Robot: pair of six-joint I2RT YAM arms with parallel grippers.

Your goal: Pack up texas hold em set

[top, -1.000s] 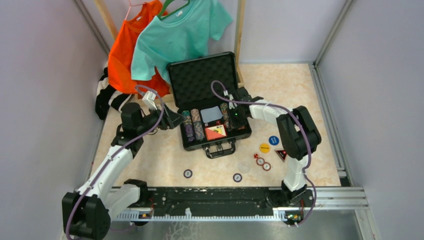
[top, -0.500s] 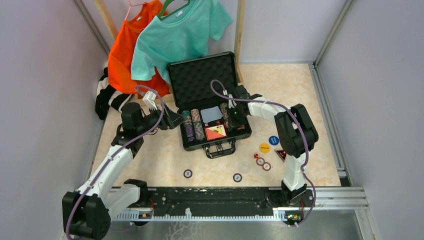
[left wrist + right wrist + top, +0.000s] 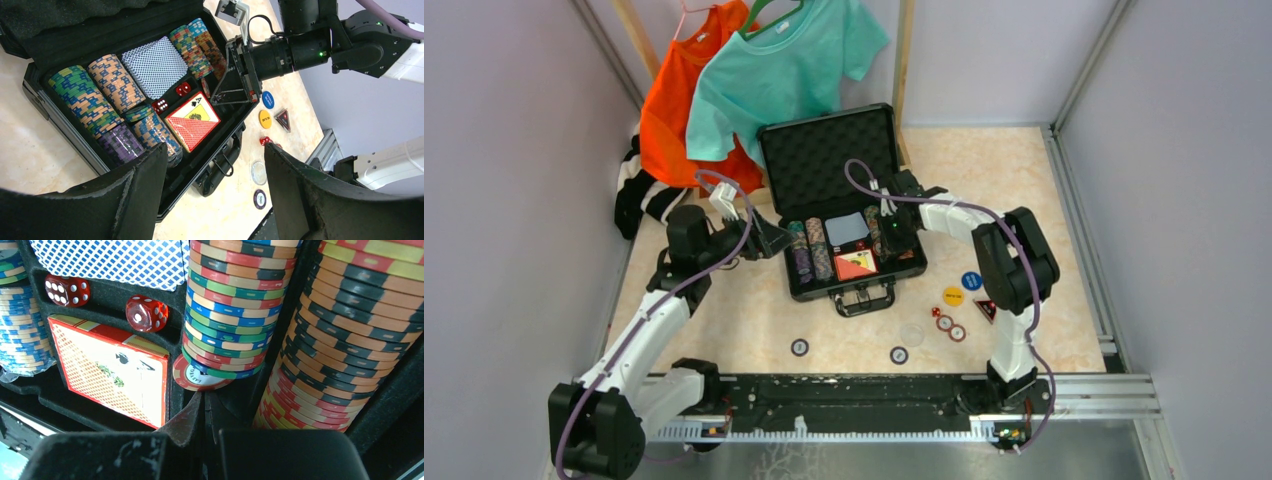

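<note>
Poker chip [image 3: 200, 377] just beyond right pincer [image 3: 203, 396]

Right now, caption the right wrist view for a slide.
Shut right gripper at a red chip ending a chip row, dice nearby.

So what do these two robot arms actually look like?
Left arm and right arm: white tubes, chunky black joints, each trailing a purple cable. Left pincer and right pincer have black wedge-shaped fingers; a green light glows near the right one.
</note>
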